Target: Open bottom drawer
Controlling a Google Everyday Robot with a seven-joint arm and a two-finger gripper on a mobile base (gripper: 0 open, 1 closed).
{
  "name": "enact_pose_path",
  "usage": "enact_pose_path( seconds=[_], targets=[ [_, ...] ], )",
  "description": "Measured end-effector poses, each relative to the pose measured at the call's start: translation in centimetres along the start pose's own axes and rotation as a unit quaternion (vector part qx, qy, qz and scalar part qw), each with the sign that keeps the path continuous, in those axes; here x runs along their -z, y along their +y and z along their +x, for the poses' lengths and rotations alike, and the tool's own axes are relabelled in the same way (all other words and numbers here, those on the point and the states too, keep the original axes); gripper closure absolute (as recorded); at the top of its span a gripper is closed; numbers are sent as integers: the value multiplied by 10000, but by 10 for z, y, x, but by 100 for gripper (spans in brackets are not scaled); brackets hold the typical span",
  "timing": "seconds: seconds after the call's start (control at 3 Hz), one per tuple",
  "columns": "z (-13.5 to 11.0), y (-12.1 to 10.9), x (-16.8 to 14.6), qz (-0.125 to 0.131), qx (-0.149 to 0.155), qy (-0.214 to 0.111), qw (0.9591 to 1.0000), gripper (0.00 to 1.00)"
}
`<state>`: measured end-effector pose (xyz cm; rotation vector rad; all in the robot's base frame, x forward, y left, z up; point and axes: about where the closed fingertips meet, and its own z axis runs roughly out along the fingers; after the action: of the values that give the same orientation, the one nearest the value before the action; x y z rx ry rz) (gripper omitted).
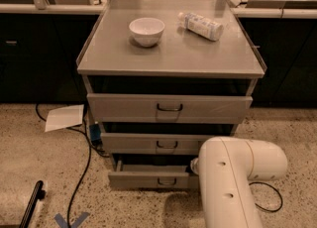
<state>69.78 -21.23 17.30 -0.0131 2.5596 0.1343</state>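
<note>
Camera view puts the gripper [194,165] at the bottom drawer's [148,177] right end, grasp impossible to tell. Pulling off-centre, away from the handle [167,181], could jam it.

White arm [240,172] bent low at lower right, hand [194,164] mostly hidden behind its elbow

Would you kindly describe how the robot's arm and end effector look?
The arm is a smooth, cream-white, rounded shell with small dark dots and a thin seam line. The end effector, also white, is mostly hidden behind it, by the bottom drawer.
</note>
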Motion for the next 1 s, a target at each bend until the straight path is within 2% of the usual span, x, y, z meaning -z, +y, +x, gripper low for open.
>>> enact_pose_path(
  seconds=[0.33, 0.67, 1.0],
  targets=[
    [17, -42, 12, 371, -142, 433, 9983, 100],
    [17, -41, 12, 369, -140, 434, 9983, 100],
    [31, -37, 15, 234, 8, 591, 9980, 100]
  ],
)
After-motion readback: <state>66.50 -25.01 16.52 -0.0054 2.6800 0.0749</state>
